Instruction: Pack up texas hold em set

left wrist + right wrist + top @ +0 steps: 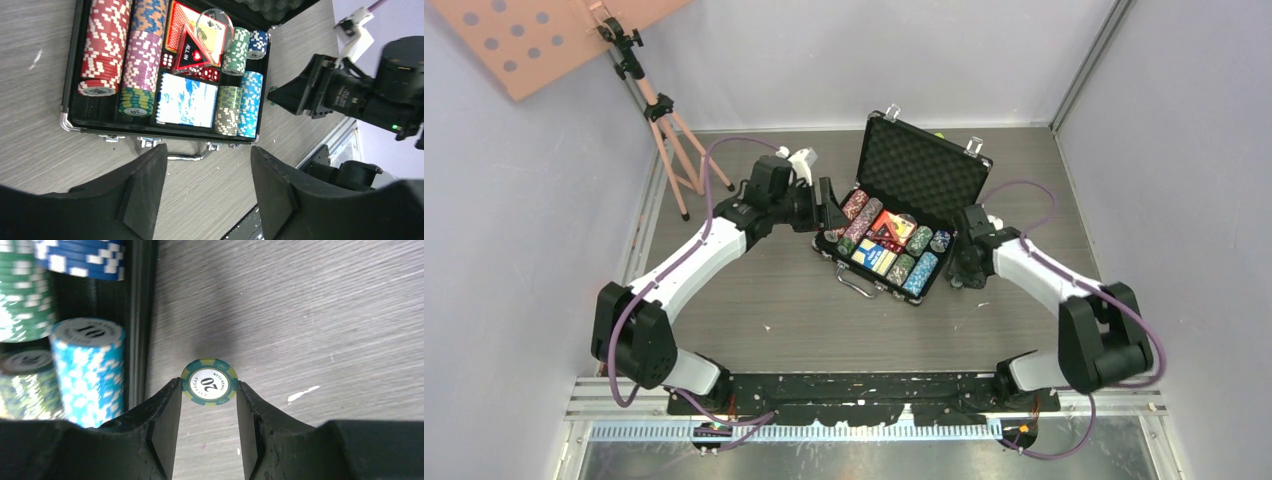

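Observation:
The black silver-trimmed briefcase (921, 172) lies open mid-table, foam lid raised; in the left wrist view its tray (70, 75) holds rows of poker chips (102, 45), a blue deck (186, 100), a red deck (182, 27) and red dice (167, 60). My left gripper (832, 215) hovers by the case's left end; in its own view the left gripper (207, 150) is open and holds nothing. My right gripper (962, 268) is just off the case's right end, where the right gripper (209, 386) pinches a green-and-yellow "20" chip (209, 382) by its edges above the table, beside the case wall (140, 315).
A pink tripod (669, 120) with a holed pink board (534, 35) stands at the back left. Grey walls close in the table on three sides. A metal rail (864, 405) with the arm bases runs along the near edge.

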You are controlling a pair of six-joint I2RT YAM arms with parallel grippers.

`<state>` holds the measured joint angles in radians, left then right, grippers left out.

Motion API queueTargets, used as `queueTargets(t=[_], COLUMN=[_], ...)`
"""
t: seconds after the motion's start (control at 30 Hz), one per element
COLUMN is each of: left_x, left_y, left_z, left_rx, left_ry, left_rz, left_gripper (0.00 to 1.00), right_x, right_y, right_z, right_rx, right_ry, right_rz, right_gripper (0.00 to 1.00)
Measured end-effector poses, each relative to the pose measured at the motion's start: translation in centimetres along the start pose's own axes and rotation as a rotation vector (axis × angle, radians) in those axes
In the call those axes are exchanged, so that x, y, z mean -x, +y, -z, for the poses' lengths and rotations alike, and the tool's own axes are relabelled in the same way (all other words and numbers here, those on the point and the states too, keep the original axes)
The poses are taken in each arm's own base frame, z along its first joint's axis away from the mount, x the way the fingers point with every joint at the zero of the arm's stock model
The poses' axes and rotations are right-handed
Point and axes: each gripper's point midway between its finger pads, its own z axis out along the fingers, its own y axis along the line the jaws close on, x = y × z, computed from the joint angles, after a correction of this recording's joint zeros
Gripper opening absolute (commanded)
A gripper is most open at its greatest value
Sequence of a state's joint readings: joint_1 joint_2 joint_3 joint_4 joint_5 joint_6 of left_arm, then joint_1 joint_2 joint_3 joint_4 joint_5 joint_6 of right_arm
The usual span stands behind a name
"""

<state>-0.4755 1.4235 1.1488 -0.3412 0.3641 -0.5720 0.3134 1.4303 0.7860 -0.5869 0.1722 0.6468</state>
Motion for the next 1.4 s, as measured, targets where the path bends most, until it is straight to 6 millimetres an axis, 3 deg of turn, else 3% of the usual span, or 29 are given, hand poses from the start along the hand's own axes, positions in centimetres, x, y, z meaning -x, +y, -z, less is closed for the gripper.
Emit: queueTargets(t=[0.2, 0.3, 0.43, 0.53, 0.7, 0.9, 1.4], left_x=[-1.0, -1.3, -1.2, -1.1, -2.1, -3.8, -5.5], left_y=[-0.5, -1.3, -3.1, -5.1, -7.1, -8.4, -9.6], left_z=[-1.5, -2.8, -4.4, -5.4, -5.4, -5.6, -5.3], left_rx=[-0.052, -0.093, -0.174, -0.255, -0.343, -0.408, -0.455], left_ry=[0.074, 0.123, 0.192, 0.249, 0.333, 0.428, 0.516], left_rz=[0.052, 0.084, 0.119, 0.143, 0.181, 0.223, 0.259], left_gripper=[0.68, 0.69, 0.96, 1.00, 0.85, 0.71, 0.54], right_x=[2.0, 2.9, 2.6, 1.4, -0.6, -2.6, -1.3], right_y=[0.7, 2.1, 4.5, 6.9, 10.7, 13.4, 14.9], right_z=[5.0, 7.7, 9.8, 11.1, 13.7, 15.4, 16.6], right_rx=[0.109, 0.216, 0.363, 0.473, 0.639, 0.751, 0.774], right_ry=[-0.112, -0.160, -0.166, -0.158, -0.180, -0.209, -0.290], right_rz=[0.012, 0.035, 0.101, 0.186, 0.339, 0.485, 0.544], right_gripper=[0.23, 0.19, 0.15, 0.11, 0.10, 0.10, 0.09])
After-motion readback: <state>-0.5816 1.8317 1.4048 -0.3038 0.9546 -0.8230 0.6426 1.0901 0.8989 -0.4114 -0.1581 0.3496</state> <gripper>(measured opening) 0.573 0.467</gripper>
